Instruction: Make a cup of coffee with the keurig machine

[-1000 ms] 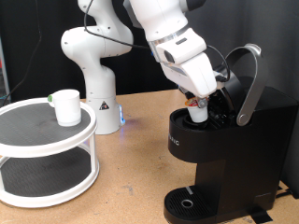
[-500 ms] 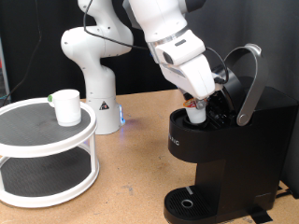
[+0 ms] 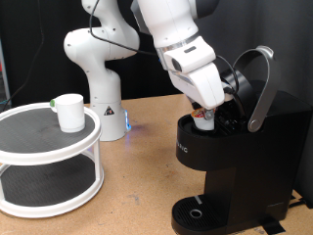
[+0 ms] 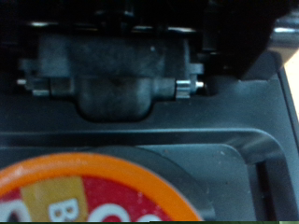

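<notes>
The black keurig machine (image 3: pixel 240 162) stands at the exterior view's right with its lid and silver-grey handle (image 3: pixel 256 90) raised. My gripper (image 3: pixel 205 111) reaches down into the open top and is shut on a small white pod (image 3: pixel 202 119), which sits at the mouth of the pod chamber. In the wrist view the pod's orange and red lid (image 4: pixel 89 198) fills the lower part, with the machine's dark lid hinge (image 4: pixel 112 70) behind it. The white cup (image 3: pixel 68 111), with a bit of green at its rim, stands far from the gripper at the exterior view's left.
The cup stands on the top shelf of a white two-tier round stand (image 3: pixel 39 174) at the exterior view's left. The robot's white base (image 3: pixel 101 83) is behind it on the wooden table. The machine's round drip base (image 3: pixel 196 211) is at the bottom.
The gripper with the pod has barely moved over the open chamber. The cup and machine have not moved.
</notes>
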